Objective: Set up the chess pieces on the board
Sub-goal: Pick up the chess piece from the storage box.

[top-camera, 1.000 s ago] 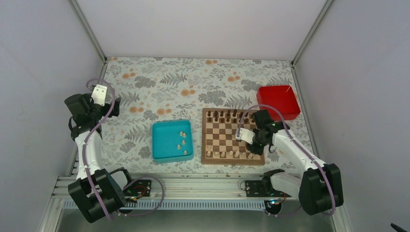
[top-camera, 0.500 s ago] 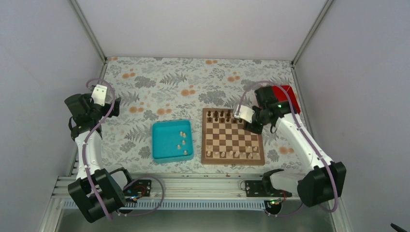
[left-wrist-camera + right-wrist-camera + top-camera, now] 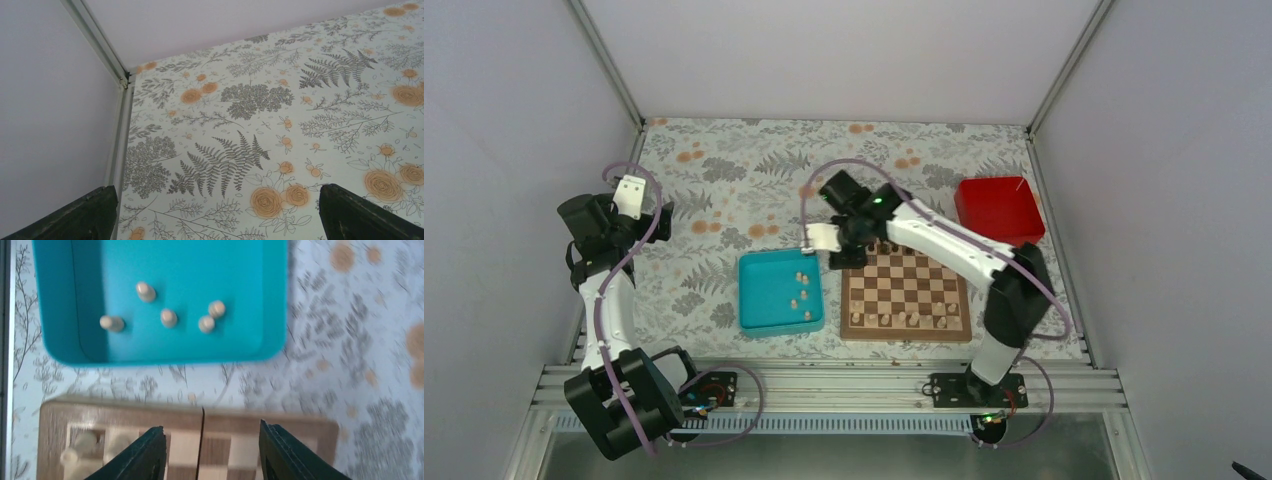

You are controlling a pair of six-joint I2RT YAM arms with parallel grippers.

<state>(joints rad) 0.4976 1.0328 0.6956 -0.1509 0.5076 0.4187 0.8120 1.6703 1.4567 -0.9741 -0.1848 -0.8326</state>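
**Inspector:** State of the right gripper (image 3: 824, 238)?

**Assessor:** Jaws spread, nothing between them. It hangs over the flowered cloth (image 3: 724, 170), between the teal square plastic tray (image 3: 764, 295) and the upper left corner of the square checkered wooden chessboard (image 3: 906, 290).

**Inspector:** Where are the pieces to be fetched?

**Assessor:** Five tiny pale beige wooden chessmen (image 3: 169, 317) lie loose in the tray. In the right wrist frame they sit upper middle, above the fingertips (image 3: 150, 450) and past the tray's near wall. Four show round tops, so they are probably upright. The leftmost seems to stand upright too, seen at a slant.

**Inspector:** Which arm is nearer?

**Assessor:** The right, clearly. The left gripper (image 3: 631, 192) stands wide apart and empty at centre left of the top frame, well apart from the tray.

**Inspector:** And the chessboard?

**Assessor:** More of the same chessmen stand along its lower row.
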